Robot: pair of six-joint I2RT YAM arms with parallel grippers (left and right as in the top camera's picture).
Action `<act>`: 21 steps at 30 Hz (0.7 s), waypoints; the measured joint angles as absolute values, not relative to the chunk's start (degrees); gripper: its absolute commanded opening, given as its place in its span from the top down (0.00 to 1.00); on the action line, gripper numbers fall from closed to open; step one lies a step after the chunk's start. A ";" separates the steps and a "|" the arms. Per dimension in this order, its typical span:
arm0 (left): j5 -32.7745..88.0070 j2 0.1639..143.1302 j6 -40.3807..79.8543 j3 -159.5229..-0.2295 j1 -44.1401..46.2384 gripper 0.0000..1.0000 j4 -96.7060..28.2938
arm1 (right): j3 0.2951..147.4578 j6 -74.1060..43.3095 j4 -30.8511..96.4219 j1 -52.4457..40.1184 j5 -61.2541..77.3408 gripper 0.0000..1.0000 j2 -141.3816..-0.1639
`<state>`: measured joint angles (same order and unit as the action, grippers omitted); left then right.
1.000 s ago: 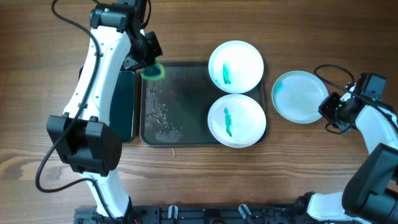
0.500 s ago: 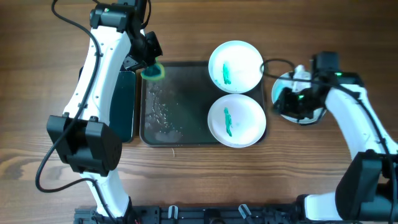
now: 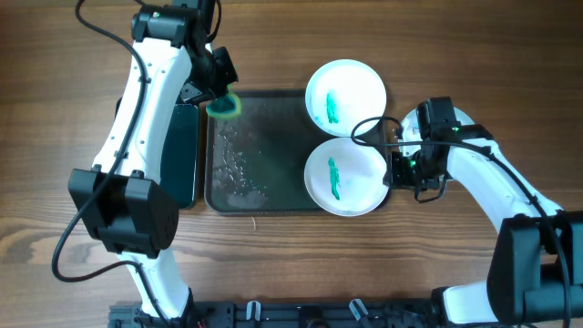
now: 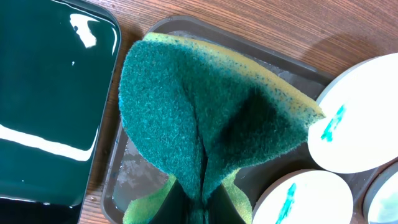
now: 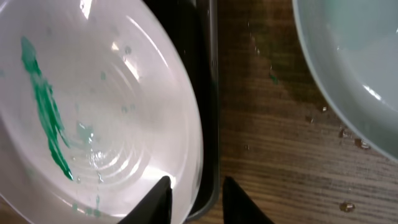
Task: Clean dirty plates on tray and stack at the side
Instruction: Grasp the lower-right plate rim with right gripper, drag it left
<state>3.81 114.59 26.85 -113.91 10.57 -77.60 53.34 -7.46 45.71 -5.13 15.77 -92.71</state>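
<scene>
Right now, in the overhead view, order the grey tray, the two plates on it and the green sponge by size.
1. Grey tray, largest.
2. Far plate and near plate: they look alike, so tied.
3. Green sponge, clearly smallest.

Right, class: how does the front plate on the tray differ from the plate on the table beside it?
The front plate sits in the tray; the side plate lies on the wooden table. The front plate carries a bold green streak; the side plate shows only a pale wet film. The right gripper has its open fingers at the front plate's rim, not the side plate's. Both are round and shallow.
</scene>
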 measured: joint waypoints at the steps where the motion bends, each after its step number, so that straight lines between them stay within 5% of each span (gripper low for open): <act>1: 3.79 114.59 26.85 -113.91 10.57 0.96 -77.60 | 53.32 -7.46 45.34 -5.13 15.79 0.74 -92.71; 12: 3.79 114.59 26.83 -113.91 10.57 0.96 -78.26 | 52.62 -7.60 42.70 -5.13 15.79 0.75 -92.71; 21: 3.79 114.59 26.85 -113.91 10.57 0.96 -78.46 | 50.41 -9.82 40.14 -5.13 15.88 0.96 -92.71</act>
<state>3.79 114.59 26.85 -113.91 10.57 -78.46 50.41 -9.82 40.14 -5.13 15.88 -92.71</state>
